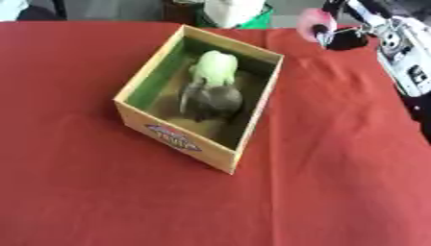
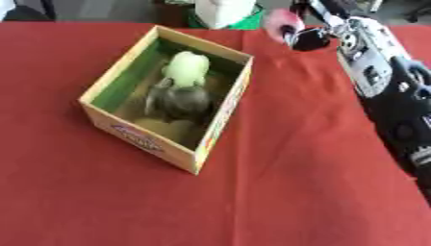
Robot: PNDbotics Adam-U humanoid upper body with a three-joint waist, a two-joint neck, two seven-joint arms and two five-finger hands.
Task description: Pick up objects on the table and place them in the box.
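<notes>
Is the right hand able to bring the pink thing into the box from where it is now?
Probably yes. The right hand holds the pink thing beyond the box, whose open top has nothing above it.

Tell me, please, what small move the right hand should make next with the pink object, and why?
Probably carry it leftward and toward the robot, until it is over the box. The right hand is at the far edge of the red table, its fingers seemingly closed on the pink object, which lies beyond the box's far right corner. A pale green object and a grey one already lie inside.
</notes>
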